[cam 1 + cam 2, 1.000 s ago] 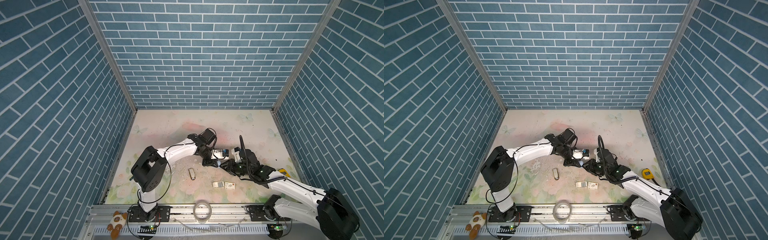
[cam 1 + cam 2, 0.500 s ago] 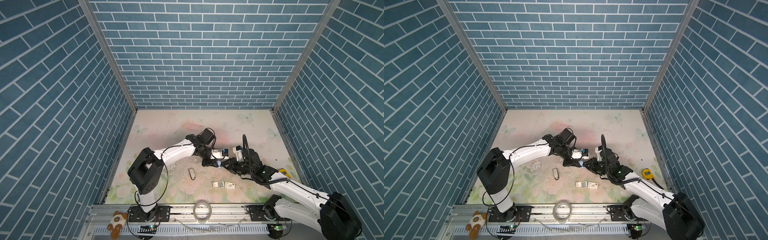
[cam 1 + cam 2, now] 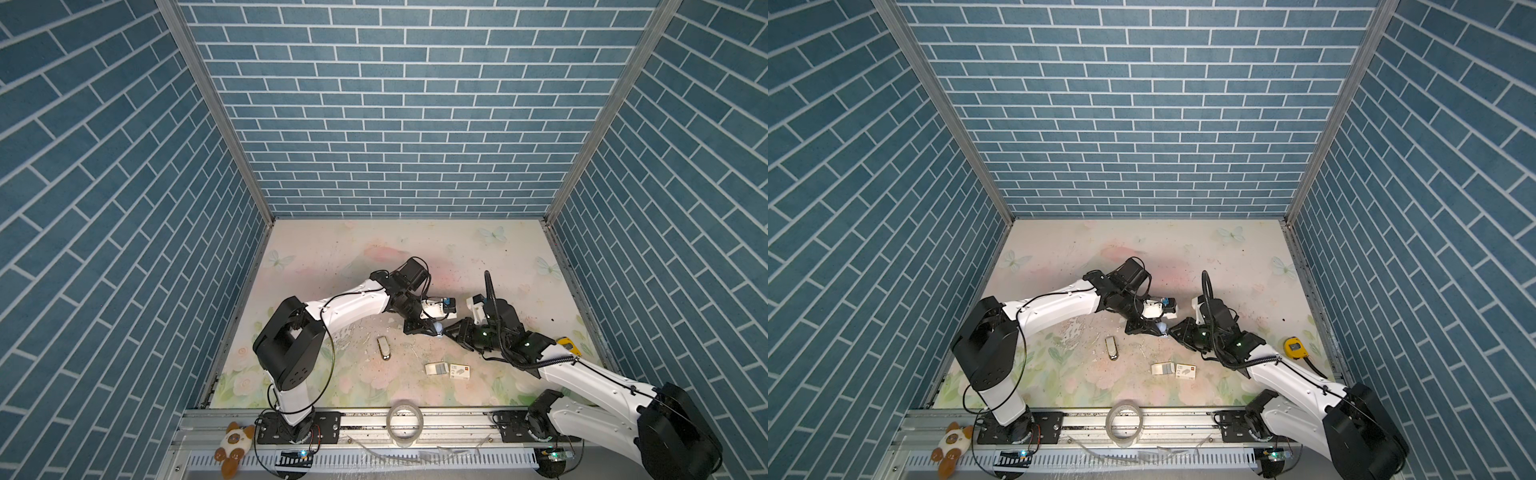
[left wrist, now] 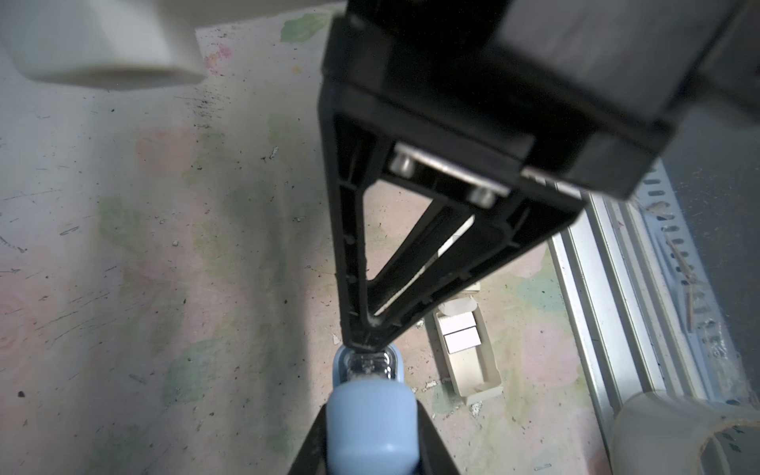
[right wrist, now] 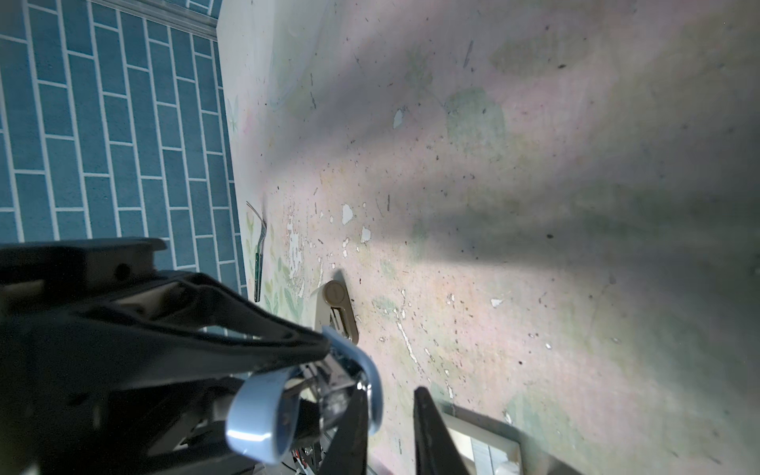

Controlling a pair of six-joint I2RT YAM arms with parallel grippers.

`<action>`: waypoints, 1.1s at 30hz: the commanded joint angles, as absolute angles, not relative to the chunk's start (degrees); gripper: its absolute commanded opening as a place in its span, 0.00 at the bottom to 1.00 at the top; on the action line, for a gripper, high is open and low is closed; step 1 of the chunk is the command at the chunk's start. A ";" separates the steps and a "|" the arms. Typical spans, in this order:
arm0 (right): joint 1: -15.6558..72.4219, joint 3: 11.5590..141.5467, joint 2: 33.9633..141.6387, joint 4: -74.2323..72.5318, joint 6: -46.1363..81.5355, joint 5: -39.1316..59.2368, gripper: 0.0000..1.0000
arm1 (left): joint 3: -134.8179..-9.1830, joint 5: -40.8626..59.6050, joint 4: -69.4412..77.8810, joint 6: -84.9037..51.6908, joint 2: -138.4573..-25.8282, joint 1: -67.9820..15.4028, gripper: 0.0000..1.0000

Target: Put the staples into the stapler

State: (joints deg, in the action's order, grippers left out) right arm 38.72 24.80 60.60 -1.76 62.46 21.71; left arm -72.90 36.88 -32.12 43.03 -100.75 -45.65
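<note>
- Little has moved since a second ago: the left arm's elbow has swung slightly outward and the right wrist has edged out, while the staples box and tray lie where they were.
- A small silvery metal object (image 3: 384, 353) lies alone on the floral mat (image 3: 332, 257), left of the meeting point, and seems to play no part in the job.
- The left gripper (image 4: 364, 347) has its jaws closed on the body of the light-blue stapler (image 4: 370, 423). It carries the stapler clear of the mat, probably so the other arm can work on it.
- The right gripper (image 5: 388, 395) faces it from the opposite side, with one finger against the stapler's opened mouth. Its jaws stand narrowly apart, and whether they clamp the blue body cannot be told.
- The plain inner tray (image 3: 436, 368) lies on the mat nearer the front rail, just beside its printed staples box (image 3: 460, 371). It is already out of the box, and no strip of staples is in either gripper. Loading seems yet to begin, and the stapler likely needs opening first.
- A yellow tape measure (image 3: 567, 343) lies far right, well apart.
</note>
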 commanded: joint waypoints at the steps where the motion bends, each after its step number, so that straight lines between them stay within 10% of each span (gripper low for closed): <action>1: 38.44 24.79 61.66 -2.74 60.85 22.15 0.21 | -72.67 38.91 -31.90 42.19 -98.71 -45.44 0.14; 33: 38.56 20.94 67.65 -18.27 63.72 25.73 0.20 | -76.93 46.11 -26.04 31.21 -100.59 -43.77 0.07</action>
State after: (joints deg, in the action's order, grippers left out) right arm 38.65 21.47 67.00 -15.07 62.74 24.45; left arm -75.20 44.10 -27.18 32.71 -100.01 -44.10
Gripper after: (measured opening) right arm 0.203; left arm 0.285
